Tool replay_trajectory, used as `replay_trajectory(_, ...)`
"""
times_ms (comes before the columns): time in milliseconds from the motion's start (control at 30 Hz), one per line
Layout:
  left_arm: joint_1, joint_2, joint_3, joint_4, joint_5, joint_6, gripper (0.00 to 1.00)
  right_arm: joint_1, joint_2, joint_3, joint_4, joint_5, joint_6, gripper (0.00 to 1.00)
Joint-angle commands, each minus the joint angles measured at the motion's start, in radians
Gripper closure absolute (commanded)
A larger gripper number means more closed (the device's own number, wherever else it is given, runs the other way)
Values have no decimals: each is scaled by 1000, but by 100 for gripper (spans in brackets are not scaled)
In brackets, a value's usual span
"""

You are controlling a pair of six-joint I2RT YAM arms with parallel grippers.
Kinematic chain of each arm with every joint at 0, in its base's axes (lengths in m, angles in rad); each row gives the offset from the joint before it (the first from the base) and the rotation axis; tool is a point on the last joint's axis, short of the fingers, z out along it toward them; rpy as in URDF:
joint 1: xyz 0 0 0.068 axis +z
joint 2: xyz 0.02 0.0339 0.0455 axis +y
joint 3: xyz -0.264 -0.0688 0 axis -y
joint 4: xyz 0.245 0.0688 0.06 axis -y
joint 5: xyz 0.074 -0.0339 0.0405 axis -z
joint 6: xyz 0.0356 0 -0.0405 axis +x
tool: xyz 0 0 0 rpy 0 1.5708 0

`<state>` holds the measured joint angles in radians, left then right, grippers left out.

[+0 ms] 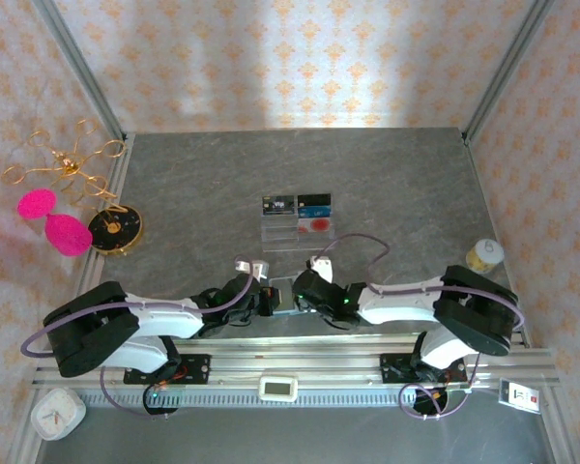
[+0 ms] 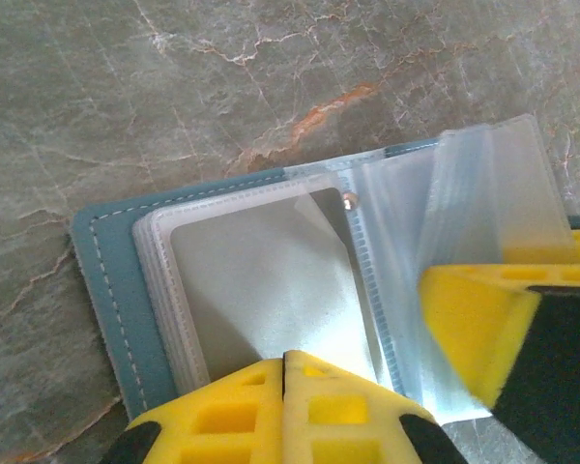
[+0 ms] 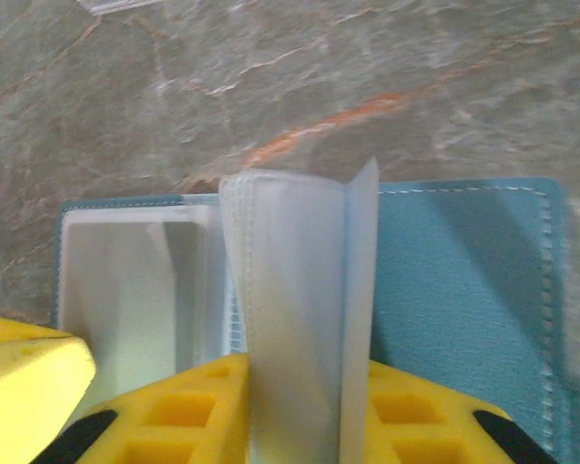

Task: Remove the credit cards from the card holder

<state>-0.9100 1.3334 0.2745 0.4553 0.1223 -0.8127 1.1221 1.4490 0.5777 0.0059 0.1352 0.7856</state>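
The card holder (image 1: 283, 293) lies open on the bench (image 1: 406, 174), by the middle of its near edge, teal cover down and clear pockets (image 3: 295, 290) up. The pockets that show look empty: no card edge or print shows through them.

The right end effector (image 3: 304, 382) has a sheaf of pocket leaves standing upright between its parted fingers. Whether it is squeezing them or only bracketing them I cannot tell. The left end effector (image 2: 285, 372) is fully closed at the near edge of the flat left-hand stack, with nothing visible between its tips.

Towards the middle of the bench, three credit cards (image 1: 313, 204) sit in a clear tray (image 1: 290, 235): one black, one blue and black, one pale with red print.

By my judgement the removal is largely done. What is left is leafing through the remaining pockets for any card not yet found.
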Motion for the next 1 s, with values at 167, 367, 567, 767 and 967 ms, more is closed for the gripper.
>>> replay_trajectory(167, -4, -1, -6, -83, -29, 45, 100, -14, -120, -84, -212, 162, 95, 70)
replay_trajectory(367, -3, 4, 5, -66, -17, 53, 100, -21, -351, -73, -116, 41, -88, 70)
replay_trajectory(567, -3, -8, 15, -62, -13, 53, 100, -21, -206, 34, 9, -191, -157, 73)
replay_trajectory(767, -3, -158, 20, -169, -76, 24, 81, -4, -49, 96, 17, -155, -196, 71)
replay_trajectory(967, -2, -450, -19, -335, -252, -8, 60, 24, 77, 188, -64, -93, -247, 70)
